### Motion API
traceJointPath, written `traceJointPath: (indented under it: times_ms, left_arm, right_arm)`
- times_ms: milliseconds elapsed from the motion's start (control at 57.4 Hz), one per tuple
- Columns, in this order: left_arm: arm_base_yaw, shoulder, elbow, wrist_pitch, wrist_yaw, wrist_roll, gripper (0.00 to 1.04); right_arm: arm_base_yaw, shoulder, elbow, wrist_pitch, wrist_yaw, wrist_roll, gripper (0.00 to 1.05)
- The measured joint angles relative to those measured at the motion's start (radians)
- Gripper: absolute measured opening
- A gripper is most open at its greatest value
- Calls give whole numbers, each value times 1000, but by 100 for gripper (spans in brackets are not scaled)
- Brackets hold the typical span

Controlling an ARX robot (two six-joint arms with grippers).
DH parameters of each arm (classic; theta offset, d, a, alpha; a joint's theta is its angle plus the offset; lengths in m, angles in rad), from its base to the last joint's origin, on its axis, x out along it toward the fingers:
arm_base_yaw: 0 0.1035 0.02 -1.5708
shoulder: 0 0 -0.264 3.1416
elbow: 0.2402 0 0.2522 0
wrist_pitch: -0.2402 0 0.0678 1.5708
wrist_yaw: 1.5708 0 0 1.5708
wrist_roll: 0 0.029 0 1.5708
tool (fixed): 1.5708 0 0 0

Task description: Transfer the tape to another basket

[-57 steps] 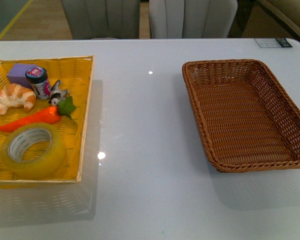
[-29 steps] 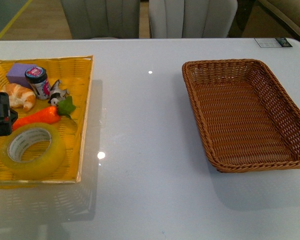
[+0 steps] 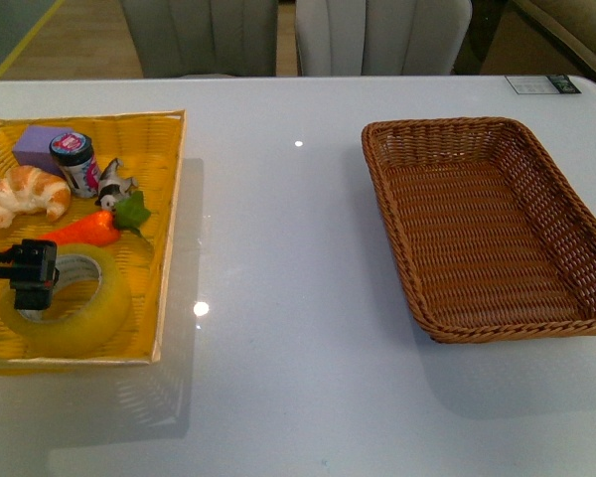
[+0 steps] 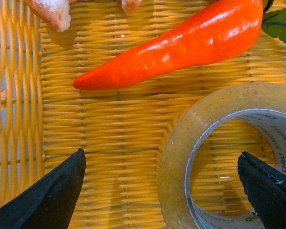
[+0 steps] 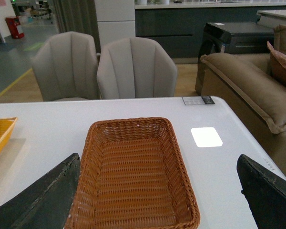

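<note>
a: any writing you can read?

b: little. the tape (image 4: 177, 151) has green print round its white core, but it is cut off and too small to read with certainty. the jar (image 3: 75, 162) has a coloured label, blurred. a printed card (image 3: 543, 84) lies at the far right of the surface (image 3: 288, 298), unreadable.

a: how is the left arm set?

b: it reaches in from the left edge of the front view, low over the tray (image 3: 169, 248). its wrist camera looks straight down on the weave. the left claw (image 4: 162, 195) is released and spread wide. one finger (image 4: 52, 191) is over the weave outside the roll, the other (image 4: 269, 191) over the hole. i cannot tell if either touches the roll.

a: and the right arm?

b: it does not show in the front view. its wrist camera looks over the basket (image 5: 133, 167) toward the chairs. the right claw (image 5: 155, 198) is released, fingers far apart, with nothing between them.

a: where is the tape, and which way does it lie?

b: in the near right part of the tray, just near of the carrot (image 3: 74, 231), well apart from the basket on the right. it lies flat, hole facing up, axis upright. the carrot's long axis runs slantwise, leaves toward the far right.
</note>
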Motion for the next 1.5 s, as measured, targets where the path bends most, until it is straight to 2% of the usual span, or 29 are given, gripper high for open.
traceJointPath:
  times_ms: [261,331,436,610,680,872,1116,1255,1499]
  left_arm:
    - [-14,76,72,-19,-26,24,95]
    - [-25,89,82,-22,-35,26,80]
    - [-37,95,87,-23,-35,23,63]
    - [-47,94,89,-48,-11,-23,25]
    - [-42,79,89,-63,-4,-53,16]
    - [-35,-1,71,-85,21,-97,16]
    - [-45,-230,67,-167,37,-153,16]
    - [-129,-338,107,-250,32,-212,16]
    - [-392,-384,225,-349,5,-324,16]
  right_arm:
    - [0,0,0,0,0,0,96]
    - [0,0,0,0,0,0,96]
    - [0,0,0,0,0,0,96]
    - [0,0,0,0,0,0,96]
    - [0,0,0,0,0,0,96]
    - [0,0,0,0,0,0,96]
    - [0,0,0,0,0,0,96]
    - [0,0,0,0,0,0,96]
    - [0,0,0,0,0,0,96]
